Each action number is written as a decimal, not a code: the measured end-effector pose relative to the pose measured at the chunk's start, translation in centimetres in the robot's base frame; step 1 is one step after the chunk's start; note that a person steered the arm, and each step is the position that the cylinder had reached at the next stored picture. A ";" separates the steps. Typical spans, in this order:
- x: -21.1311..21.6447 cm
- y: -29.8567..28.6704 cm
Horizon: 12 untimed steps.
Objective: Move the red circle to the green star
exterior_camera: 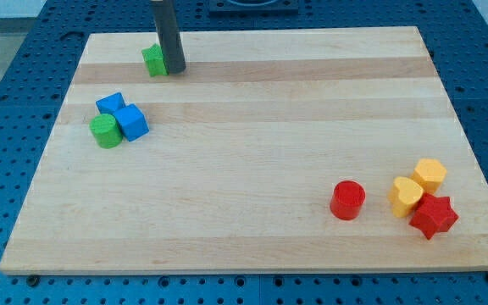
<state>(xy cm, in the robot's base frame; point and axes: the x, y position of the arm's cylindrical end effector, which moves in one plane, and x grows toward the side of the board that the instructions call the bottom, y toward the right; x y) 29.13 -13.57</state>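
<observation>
The red circle sits on the wooden board at the view's lower right. The green star lies near the board's top left edge. My tip rests on the board just right of the green star, touching or almost touching it, and partly hiding its right side. The red circle is far from both, across the board toward the view's bottom right.
Two blue blocks and a green circle cluster at the left. Two yellow blocks and a red star cluster just right of the red circle. The board's edge runs along the bottom.
</observation>
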 end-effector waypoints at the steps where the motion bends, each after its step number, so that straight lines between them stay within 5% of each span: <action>1: -0.4 -4.9; 2: -1.1 -6.5; 4: 5.3 7.9; 9: 10.1 -0.2; 12: 12.0 22.1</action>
<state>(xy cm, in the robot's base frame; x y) 41.10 8.56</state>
